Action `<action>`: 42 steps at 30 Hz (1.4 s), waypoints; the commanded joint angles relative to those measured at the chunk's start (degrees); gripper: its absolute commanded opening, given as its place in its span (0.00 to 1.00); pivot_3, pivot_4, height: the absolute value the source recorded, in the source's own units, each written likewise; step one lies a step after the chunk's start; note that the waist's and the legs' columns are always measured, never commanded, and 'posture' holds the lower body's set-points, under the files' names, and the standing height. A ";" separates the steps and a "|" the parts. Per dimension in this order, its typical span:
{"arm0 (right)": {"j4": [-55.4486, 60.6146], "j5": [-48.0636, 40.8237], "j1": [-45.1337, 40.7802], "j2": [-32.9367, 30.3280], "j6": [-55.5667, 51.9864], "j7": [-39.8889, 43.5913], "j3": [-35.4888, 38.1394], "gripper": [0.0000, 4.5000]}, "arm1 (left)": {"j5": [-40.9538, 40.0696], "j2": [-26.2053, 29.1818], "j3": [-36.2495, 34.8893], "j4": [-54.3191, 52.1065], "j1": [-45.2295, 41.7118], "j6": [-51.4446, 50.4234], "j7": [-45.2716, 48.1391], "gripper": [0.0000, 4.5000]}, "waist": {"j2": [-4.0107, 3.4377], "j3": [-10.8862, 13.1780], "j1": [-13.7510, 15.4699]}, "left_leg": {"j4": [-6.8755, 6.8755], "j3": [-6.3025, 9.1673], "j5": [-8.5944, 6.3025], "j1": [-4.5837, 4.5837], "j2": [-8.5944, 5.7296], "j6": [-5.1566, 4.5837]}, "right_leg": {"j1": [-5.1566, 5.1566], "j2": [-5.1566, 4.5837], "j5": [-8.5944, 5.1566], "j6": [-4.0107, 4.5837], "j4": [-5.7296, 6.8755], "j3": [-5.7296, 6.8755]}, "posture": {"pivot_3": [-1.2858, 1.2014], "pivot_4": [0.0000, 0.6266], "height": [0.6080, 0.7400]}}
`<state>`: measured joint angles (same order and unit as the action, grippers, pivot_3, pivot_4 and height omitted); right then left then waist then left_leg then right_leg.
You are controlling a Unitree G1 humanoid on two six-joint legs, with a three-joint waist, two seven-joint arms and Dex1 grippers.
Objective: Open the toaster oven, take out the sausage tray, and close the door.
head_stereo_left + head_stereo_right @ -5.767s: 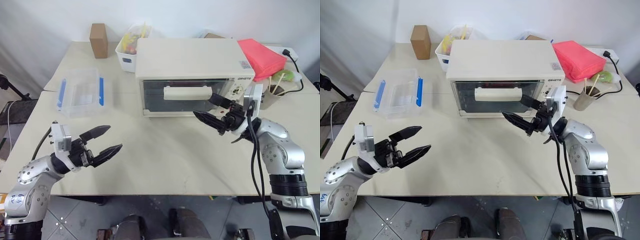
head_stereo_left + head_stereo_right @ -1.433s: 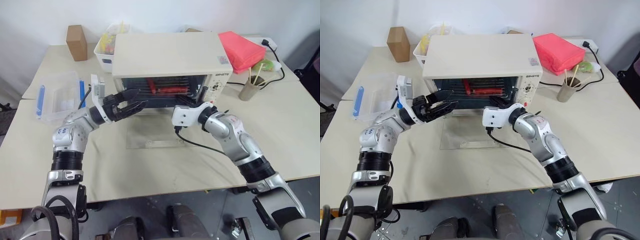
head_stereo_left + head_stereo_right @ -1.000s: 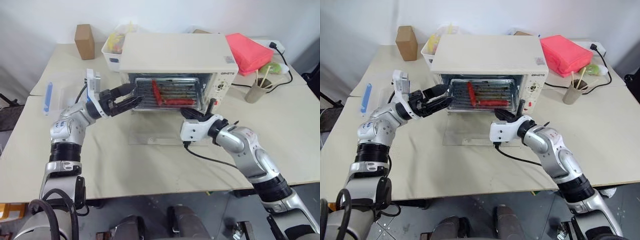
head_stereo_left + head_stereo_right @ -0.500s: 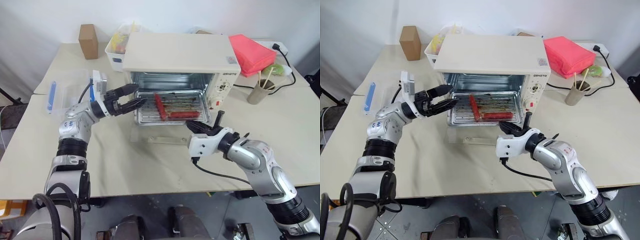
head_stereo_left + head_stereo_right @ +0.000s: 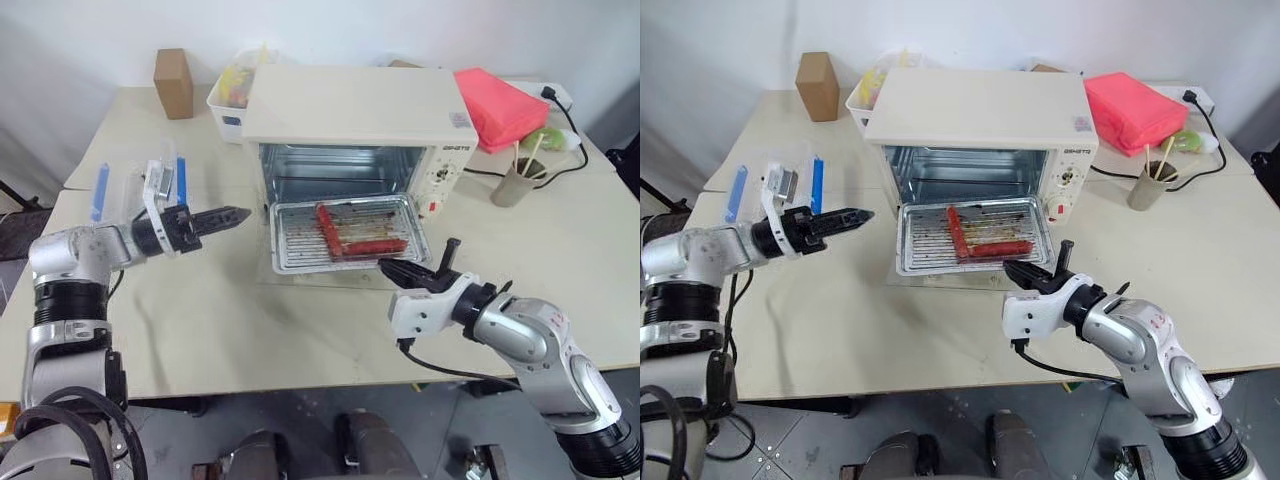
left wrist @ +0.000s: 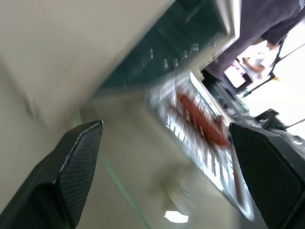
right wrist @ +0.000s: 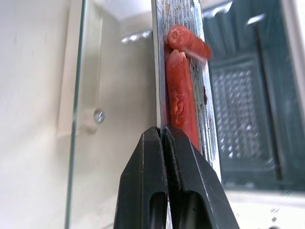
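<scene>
- The door (image 5: pixel 345 283) of the toaster oven (image 5: pixel 355 135) is lowered flat onto the desk (image 5: pixel 240 330).
- The sausage tray (image 5: pixel 345 235) is drawn mostly out over the door, its front rim pinched by the closed right pincer (image 5: pixel 400 268).
- The left pincer (image 5: pixel 215 218) is held spread and empty beside the oven.
- Lifting the tray clear and shutting the door are judged left.

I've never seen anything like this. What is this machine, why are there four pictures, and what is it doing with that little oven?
It is a two-armed robot. The two wide pictures come from cameras in its head, the two close ones from its wrists. On the table stands a toaster oven with its door folded down. The right pincer is shut on the front rim of the sausage tray, which sticks out of the oven. The left pincer hangs open beside it, holding nothing.
</scene>
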<state>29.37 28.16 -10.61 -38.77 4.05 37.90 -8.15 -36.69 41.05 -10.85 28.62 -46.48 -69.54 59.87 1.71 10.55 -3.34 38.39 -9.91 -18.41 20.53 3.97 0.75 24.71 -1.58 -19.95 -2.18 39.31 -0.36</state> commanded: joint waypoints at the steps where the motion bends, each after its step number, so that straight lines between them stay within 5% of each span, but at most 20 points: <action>1: 1.37 -1.41 -1.38 -0.54 2.14 -0.66 1.35 0.00 | -3.24 0.08 -2.82 -1.32 -0.81 -8.51 -2.55 1.00 | 0.04 0.02 0.23 | 0.01 0.00 0.00 0.00 -0.01 0.00 | 0.00 -0.01 0.00 0.00 0.00 0.00 | 0.52 0.24 1.00; 11: -3.20 -3.19 -6.97 0.79 6.06 0.62 -2.55 0.00 | -7.74 -11.16 -10.73 -4.83 -2.53 -22.40 -12.99 1.00 | 0.12 0.06 -0.06 | 0.16 0.04 -0.02 0.01 -0.01 0.02 | 0.00 -0.02 -0.01 0.03 0.12 0.04 | 0.52 0.24 1.00; 26: -5.38 -4.06 -8.31 0.46 6.88 0.93 -3.31 0.00 | -15.72 -14.83 -17.06 -0.90 -1.15 -22.96 -26.58 0.12 | 0.13 0.07 0.12 | 0.28 0.08 -0.03 -0.03 0.01 0.06 | -0.02 -0.01 -0.03 0.05 0.23 0.03 | 0.52 0.24 1.00; 29: -4.97 -6.98 -7.75 1.27 4.06 2.02 -2.37 0.00 | -20.72 -13.20 -16.09 1.57 -0.60 -22.96 -29.62 0.01 | 0.14 0.08 0.17 | 0.28 0.10 -0.03 -0.03 0.02 0.07 | -0.01 -0.01 -0.03 0.05 0.24 0.04 | 0.52 0.24 1.00; 37: -3.02 -15.79 -3.95 -1.21 4.70 5.40 1.11 0.48 | -37.43 -5.80 -15.19 5.42 4.28 -22.96 -36.53 0.00 | 0.16 0.08 0.09 | 0.29 0.13 -0.04 -0.04 0.04 0.08 | -0.02 -0.01 -0.03 0.05 0.24 0.04 | 0.52 0.24 1.00; 42: -4.02 -27.90 4.39 -1.87 6.74 5.95 10.52 0.48 | -45.50 -0.29 -15.83 2.67 11.58 -22.96 -40.85 0.00 | 0.17 0.09 0.21 | 0.28 0.24 -0.05 -0.05 0.02 0.08 | -0.13 -0.06 -0.03 0.06 0.19 0.10 | 0.52 0.24 1.00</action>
<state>24.47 4.24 -6.64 -40.40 9.29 44.51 -1.69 -77.69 39.84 -24.99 33.09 -35.15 -92.39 19.67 1.88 10.64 -3.13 38.68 -9.65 -18.46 20.48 3.99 0.82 24.58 -1.65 -19.98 -2.12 39.50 -0.26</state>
